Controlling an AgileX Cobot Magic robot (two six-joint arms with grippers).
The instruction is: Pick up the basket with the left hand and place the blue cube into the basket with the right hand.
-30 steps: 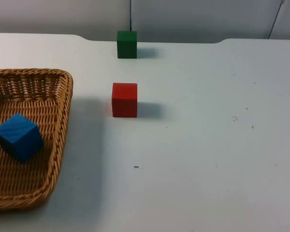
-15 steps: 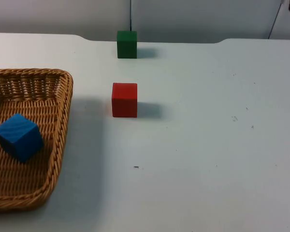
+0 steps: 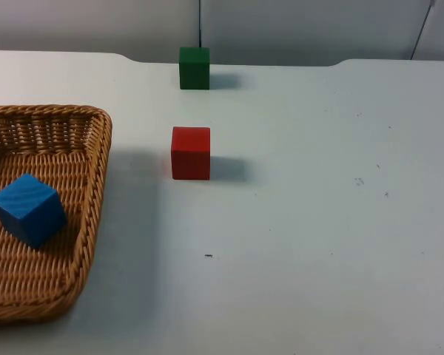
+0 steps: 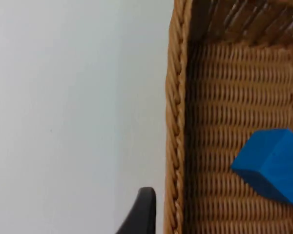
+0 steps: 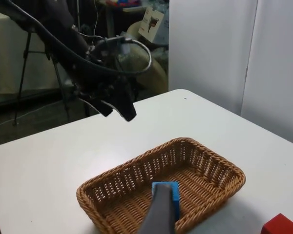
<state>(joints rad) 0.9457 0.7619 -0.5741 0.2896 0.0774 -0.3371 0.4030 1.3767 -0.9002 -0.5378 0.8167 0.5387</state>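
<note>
The woven wicker basket [image 3: 96, 185] sits at the table's left edge with the blue cube [image 3: 28, 210] lying tilted inside it. The left wrist view looks down on the basket's rim [image 4: 175, 122] and the blue cube [image 4: 271, 163], with one black fingertip [image 4: 141, 214] just outside the rim. In the right wrist view, my left gripper [image 5: 116, 111] hangs open and empty above the table beyond the basket [image 5: 136, 195], apart from it. My right gripper's fingertip [image 5: 158, 214] overlaps the blue cube [image 5: 172, 192] from far off, raised well back from the basket.
A red cube [image 3: 191, 153] stands mid-table, right of the basket. A green cube [image 3: 194, 68] stands near the far edge by the partition wall. The red cube's corner [image 5: 283, 225] also appears in the right wrist view.
In the top view the basket's near corner has stayed where it was. The cubes have not moved.
</note>
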